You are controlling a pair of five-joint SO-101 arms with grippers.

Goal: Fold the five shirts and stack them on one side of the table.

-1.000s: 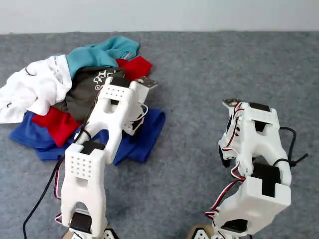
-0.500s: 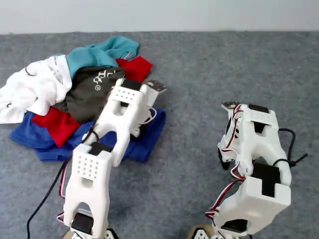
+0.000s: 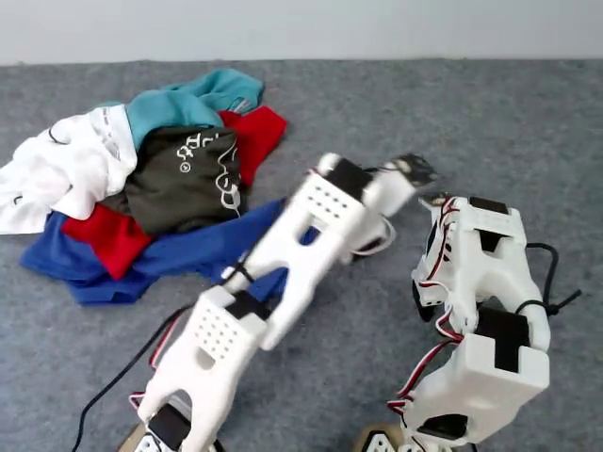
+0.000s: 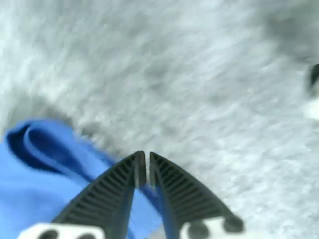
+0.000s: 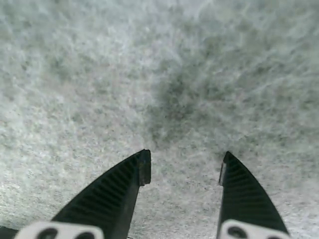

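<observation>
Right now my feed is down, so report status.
Left gripper shut on nothing. Right gripper open above table. Shirts heaped, unfolded. Nothing blocking.

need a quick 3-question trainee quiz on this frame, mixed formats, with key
1. True or false: the right end effector is open over bare table.
2. Which shirt is the left end effector clamped on? A white, B blue, C none.
3. Fill in: of the shirts in the pile, ___ are folded.
Key: 1 true. 2 C, none. 3 none.
</observation>
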